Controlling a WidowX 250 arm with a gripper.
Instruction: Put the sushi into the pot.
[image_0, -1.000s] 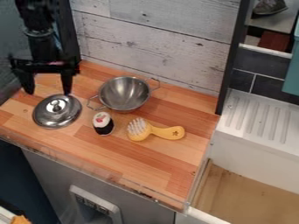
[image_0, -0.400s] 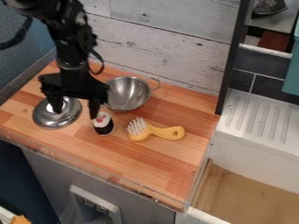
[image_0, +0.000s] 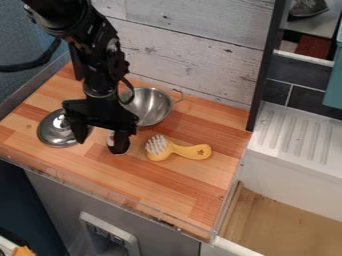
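We see the sushi (image_0: 111, 139) on the counter, just in front of the metal pot (image_0: 153, 107). Above it, the gripper (image_0: 100, 144) is spread wide, off-centre; lowering it there could pin or topple the roll. Its long axis seems to run up and down, pale end on top.

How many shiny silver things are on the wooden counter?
2. A round lid is at the left of the counter, and a pot is near the back wall. Both are partly behind the robot arm, which might hide something small too.
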